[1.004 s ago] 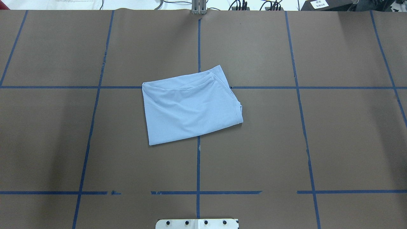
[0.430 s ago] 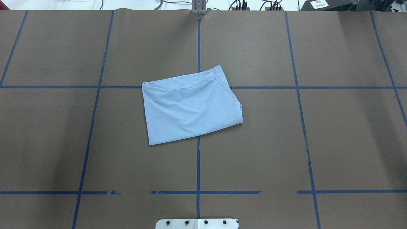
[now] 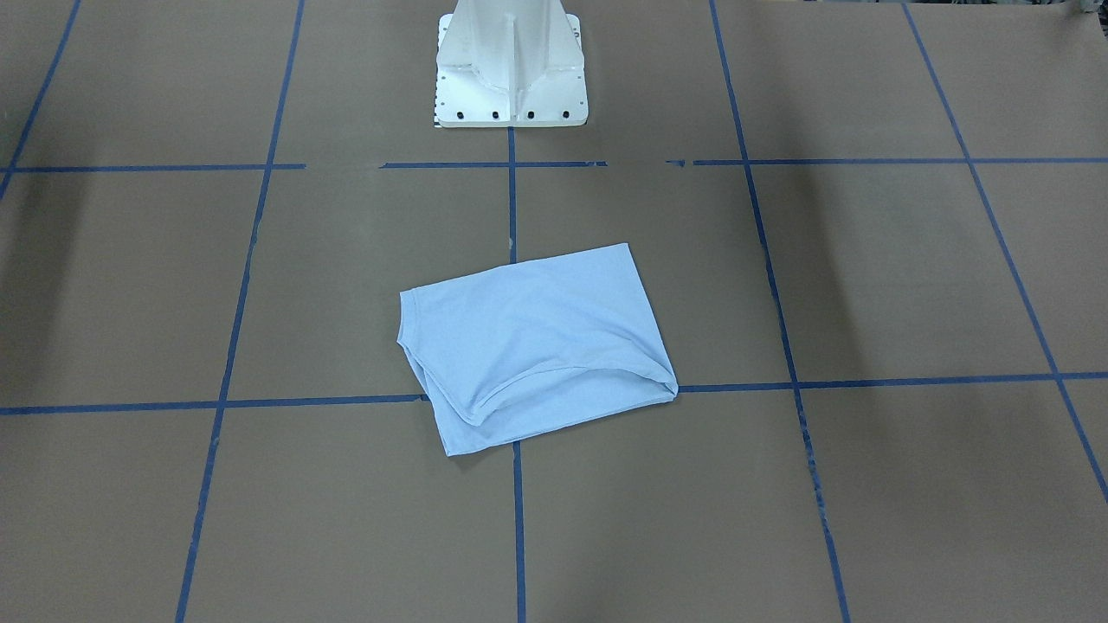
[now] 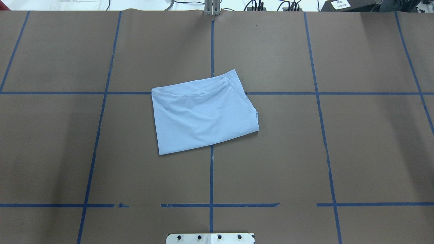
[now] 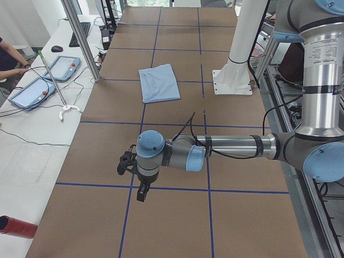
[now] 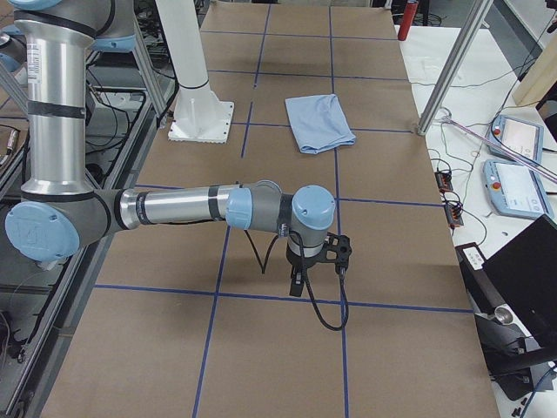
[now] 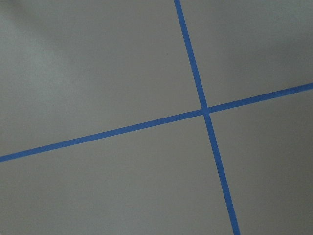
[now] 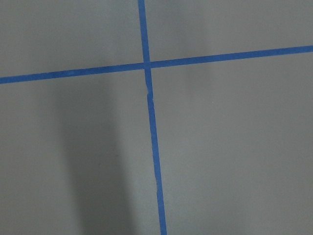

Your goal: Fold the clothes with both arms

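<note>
The folded T-shirt (image 4: pixel 203 115) lies at the table (image 4: pixel 67 152)'s middle, hem toward 3 o'clock seen from overhead. The left gripper (image 5: pixel 141 194) hangs well off at its 9 o'clock, the right gripper (image 6: pixel 296 286) at 3. I cannot tell how their jaws stand.

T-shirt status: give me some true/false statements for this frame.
1. The T-shirt lies folded on the table. True.
2. An end effector grips it. False: the left end effector and right end effector hang over bare table, away from it.
3. It covers a crossing of blue tape lines. True.
4. Its palm print faces up. False: only plain light blue fabric shows.
</note>
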You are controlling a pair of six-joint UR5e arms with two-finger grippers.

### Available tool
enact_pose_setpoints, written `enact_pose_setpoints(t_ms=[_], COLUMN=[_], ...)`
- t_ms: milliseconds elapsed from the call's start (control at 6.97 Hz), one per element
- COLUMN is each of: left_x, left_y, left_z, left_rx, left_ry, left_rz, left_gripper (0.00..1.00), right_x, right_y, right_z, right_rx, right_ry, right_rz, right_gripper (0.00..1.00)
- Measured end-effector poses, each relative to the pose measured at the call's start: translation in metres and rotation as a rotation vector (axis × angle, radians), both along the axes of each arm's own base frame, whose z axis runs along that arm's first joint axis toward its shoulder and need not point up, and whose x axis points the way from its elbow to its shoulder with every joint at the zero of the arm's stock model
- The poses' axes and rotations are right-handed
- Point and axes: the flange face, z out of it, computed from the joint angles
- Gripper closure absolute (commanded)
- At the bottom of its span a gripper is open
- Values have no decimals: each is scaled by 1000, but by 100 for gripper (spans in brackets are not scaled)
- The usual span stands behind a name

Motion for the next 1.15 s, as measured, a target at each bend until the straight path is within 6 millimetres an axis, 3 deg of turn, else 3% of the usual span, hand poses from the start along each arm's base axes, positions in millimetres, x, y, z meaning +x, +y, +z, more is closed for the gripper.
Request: enact_pose_setpoints(t_ms=[860,1147], left_x=[2,15], left_y=[4,2], left_z=[10,13], left_rx=[-108,-108], left_ry=[26,26], left_rz=[-98,-69], left_gripper=[0,0], right_x=[0,0], right_y=[-1,-2], right_z=[-1,-2], right_rx=[8,11], right_ry=[5,7], right_rz=[-2,-3], right_gripper=[0,0])
